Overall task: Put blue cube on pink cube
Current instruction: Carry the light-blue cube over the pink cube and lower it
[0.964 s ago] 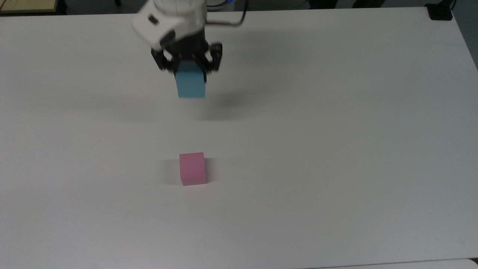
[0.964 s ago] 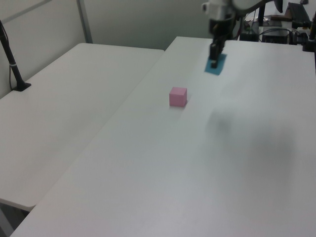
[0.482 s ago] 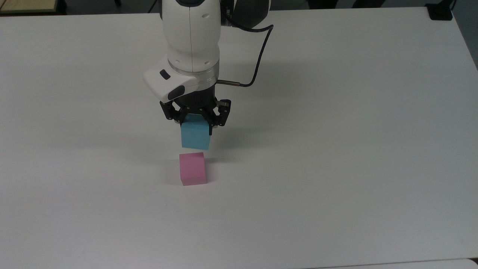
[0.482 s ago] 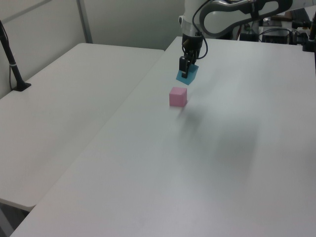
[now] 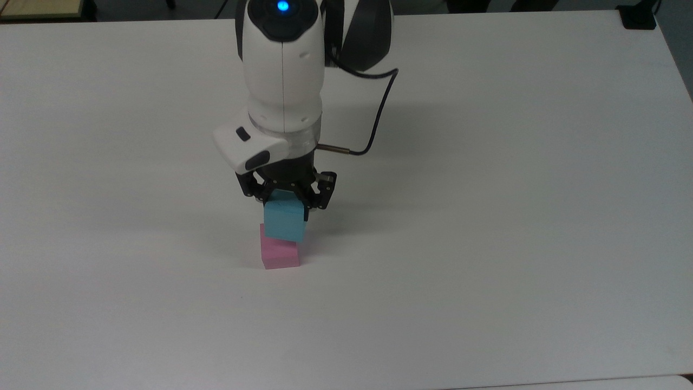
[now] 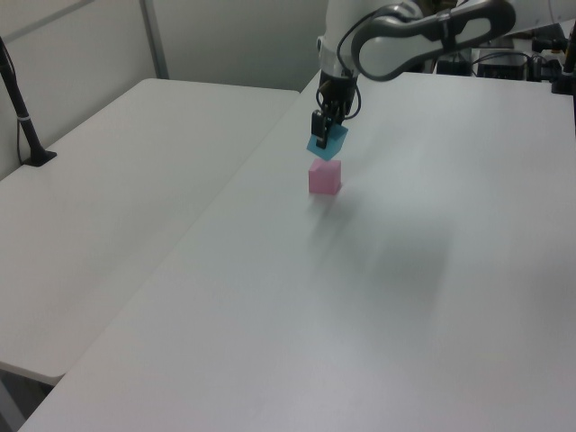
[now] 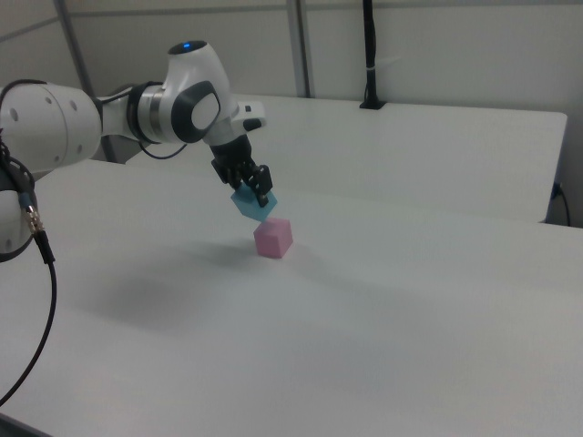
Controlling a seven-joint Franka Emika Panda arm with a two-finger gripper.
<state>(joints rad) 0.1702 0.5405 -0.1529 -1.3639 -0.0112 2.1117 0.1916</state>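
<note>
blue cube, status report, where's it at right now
Gripper shut on blue cube, held tilted. Cube just above pink cube; contact not clear. Table around them bare, nothing in the way.

Seen in the top view, the blue cube (image 5: 285, 223) covers the far part of the pink cube (image 5: 280, 255), so whether the two touch cannot be told. The gripper (image 5: 287, 203) hides the blue cube's upper end. The arm (image 5: 282, 70) is cut off by the top view's upper edge.
</note>
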